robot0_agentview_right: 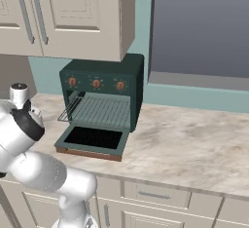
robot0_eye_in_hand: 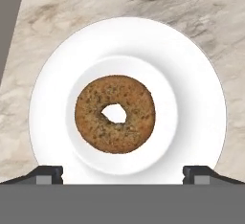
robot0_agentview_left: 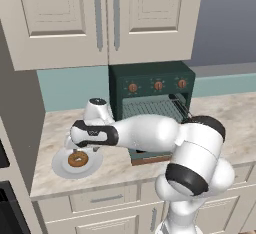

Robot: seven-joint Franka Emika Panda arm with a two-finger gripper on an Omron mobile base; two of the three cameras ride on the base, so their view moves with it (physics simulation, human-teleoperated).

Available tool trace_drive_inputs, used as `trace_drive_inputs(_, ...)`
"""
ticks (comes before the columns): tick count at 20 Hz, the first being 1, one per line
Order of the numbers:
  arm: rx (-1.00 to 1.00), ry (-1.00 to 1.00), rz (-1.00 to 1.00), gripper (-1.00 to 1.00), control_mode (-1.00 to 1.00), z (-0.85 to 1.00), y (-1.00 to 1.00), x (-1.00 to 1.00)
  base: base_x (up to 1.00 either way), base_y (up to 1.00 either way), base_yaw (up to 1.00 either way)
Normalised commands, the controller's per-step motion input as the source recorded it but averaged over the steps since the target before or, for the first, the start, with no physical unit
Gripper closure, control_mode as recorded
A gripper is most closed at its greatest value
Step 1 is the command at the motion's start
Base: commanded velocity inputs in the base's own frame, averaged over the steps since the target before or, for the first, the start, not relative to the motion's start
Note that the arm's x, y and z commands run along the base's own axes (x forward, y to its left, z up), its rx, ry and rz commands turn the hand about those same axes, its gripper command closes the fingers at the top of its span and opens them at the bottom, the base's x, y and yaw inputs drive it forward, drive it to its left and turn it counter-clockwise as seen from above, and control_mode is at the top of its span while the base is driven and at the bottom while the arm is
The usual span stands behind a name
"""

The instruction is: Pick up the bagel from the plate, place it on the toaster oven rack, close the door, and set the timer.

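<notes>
A golden-brown bagel (robot0_eye_in_hand: 115, 114) lies flat in the middle of the white plate (robot0_eye_in_hand: 201, 74) on the marble counter. In the hand view my gripper (robot0_eye_in_hand: 123, 175) looks straight down on it, open, its fingertips (robot0_eye_in_hand: 45, 174) wide apart with nothing between them. In the left base view the gripper (robot0_agentview_left: 80, 147) hangs just above the bagel (robot0_agentview_left: 78, 159) and plate (robot0_agentview_left: 60, 168), left of the toaster oven. The oven's door (robot0_agentview_right: 92, 139) is folded down open, and the wire rack (robot0_agentview_right: 102, 111) sits slid partly out, bare. My arm hides most of the door in the left base view; the rack (robot0_agentview_left: 150, 109) shows.
The dark green toaster oven (robot0_agentview_right: 136, 85) stands against the teal back wall with three copper knobs (robot0_agentview_right: 96, 83) above its opening. Wall cabinets (robot0_agentview_left: 100, 18) hang overhead. A grey side wall (robot0_agentview_left: 17, 118) borders the counter on the left. Open marble counter (robot0_agentview_right: 194, 144) stretches right of the oven.
</notes>
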Motion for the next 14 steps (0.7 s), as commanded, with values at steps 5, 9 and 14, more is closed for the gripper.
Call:
trace_drive_inputs(5,0.00,0.00,0.15,-1.00,-1.00,-0.37,0.13,0.22,0.00,0.00,0.00)
trace_drive_inputs(9,0.00,0.00,0.14,-1.00,-1.00,-0.18,0.15,0.24,0.00,0.00,0.00)
trace_drive_inputs(14,0.00,0.00,0.12,-1.00,-1.00,-0.17,0.14,0.20,0.00,0.00,0.00)
